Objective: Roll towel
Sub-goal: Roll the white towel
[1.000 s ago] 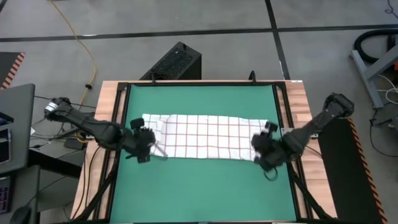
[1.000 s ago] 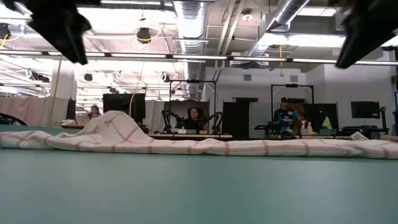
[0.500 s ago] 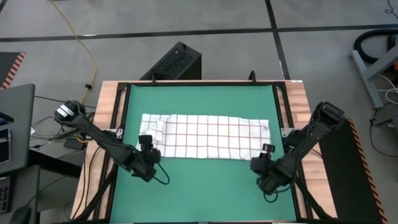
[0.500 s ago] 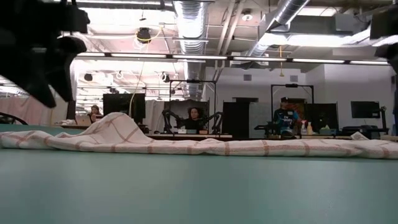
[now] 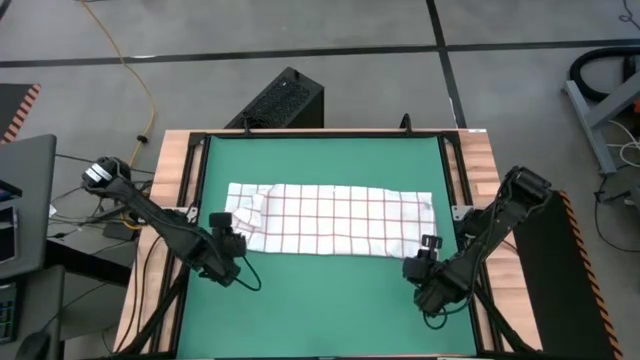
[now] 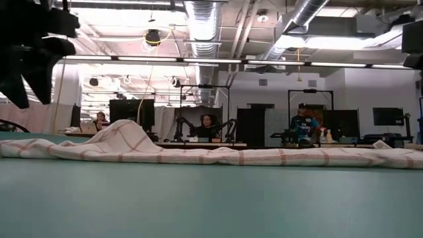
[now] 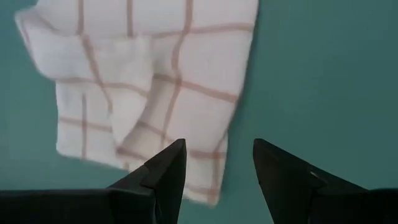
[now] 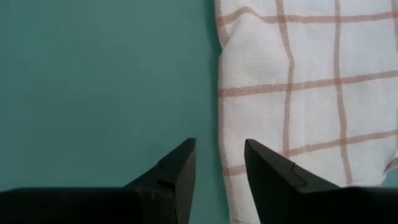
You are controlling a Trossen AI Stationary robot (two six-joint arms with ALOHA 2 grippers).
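The towel (image 5: 335, 220), white with red-brown grid lines, lies spread lengthwise across the green mat (image 5: 320, 300). Its left end is folded over into a low hump (image 6: 122, 135). My left gripper (image 5: 228, 243) is open above the mat, just near of the towel's left end (image 7: 155, 81). My right gripper (image 5: 422, 262) is open above the mat, just near of the towel's right end (image 8: 298, 93). Neither touches the cloth. In the low view both show only as dark shapes at the upper corners, the left (image 6: 30, 59) and the right (image 6: 413, 39).
Black frame rails (image 5: 190, 200) and wooden table edges border the mat. A black box (image 5: 280, 100) stands on the floor beyond the far edge. Bare mat lies near and far of the towel. People sit at desks in the room behind (image 6: 208, 125).
Both grippers have drawn back from the towel's ends toward the table's near edge. The left one has then shifted a little toward the left edge. The towel lies as it did, hump at its left end.
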